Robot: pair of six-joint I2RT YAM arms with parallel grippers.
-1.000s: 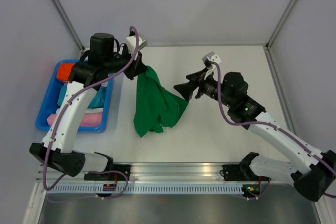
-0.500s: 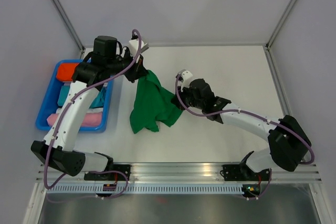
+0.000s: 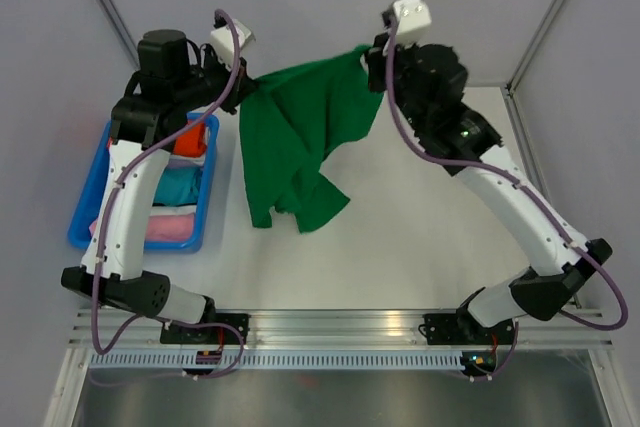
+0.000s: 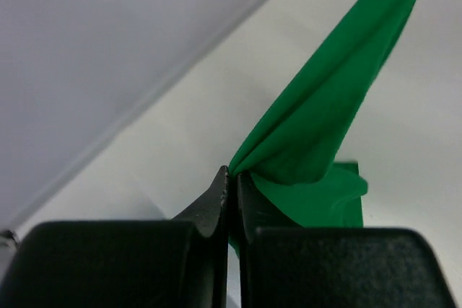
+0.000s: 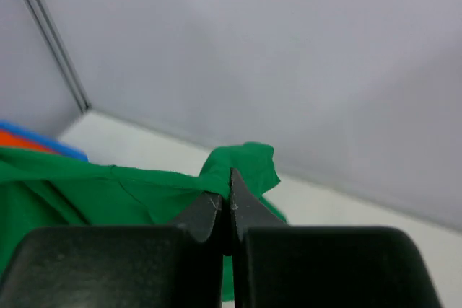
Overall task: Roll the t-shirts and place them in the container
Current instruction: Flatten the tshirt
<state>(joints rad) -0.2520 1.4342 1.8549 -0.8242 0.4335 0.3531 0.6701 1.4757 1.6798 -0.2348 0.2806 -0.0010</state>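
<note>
Presently, one item: emerald-green t-shirt (image 3: 300,142), held aloft between two arms, well above the bench (image 3: 440,207).

- Left jaws: pressed together on a bunched fold at one upper corner of the cloth.
- Right jaws: likewise clamped together, on the opposite upper edge.
- Change noted: half a second before, the garment hung as a narrow bundle from the left jaws, low over the bench, with the right arm (image 3: 500,187) down at its side edge. Both arms had since risen and parted, so the top edge was drawn out between them and the body hung open below, with the lower folds crumpled.
- Judgement: shirt was spread ready for laying flat; rolling not yet begun.
- Adjacent: blue bin (image 3: 85,217) at left, holding the orange-red bundle (image 3: 188,137) and teal bundle (image 3: 175,187).
</note>
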